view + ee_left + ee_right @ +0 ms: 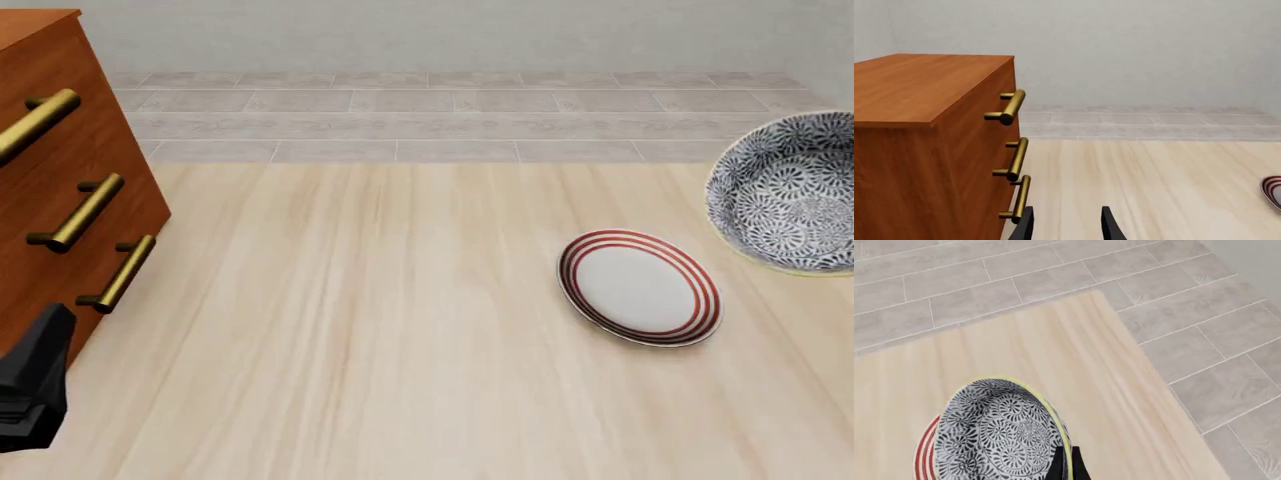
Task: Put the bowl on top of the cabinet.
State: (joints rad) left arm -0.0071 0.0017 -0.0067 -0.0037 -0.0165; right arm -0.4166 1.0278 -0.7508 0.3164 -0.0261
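The bowl (790,192), round and deep with a dark floral inside and a pale rim, hangs tilted at the right edge of the front view. In the right wrist view my right gripper (1066,464) is shut on the rim of the bowl (997,432); this gripper does not show in the front view. The reddish-brown cabinet (60,170) with three brass handles stands at the far left. My left gripper (1067,227) is open and holds nothing, low beside the cabinet (921,100) front near the bottom handle. It shows as a dark shape (38,385) in the front view.
A flat white plate with red rings (641,287) lies on the wooden table, left of the bowl and lower in the front view. Its edge shows as a plate (923,457) under the bowl and a plate (1272,192) at the border. A grey tiled floor lies beyond the table's far edge.
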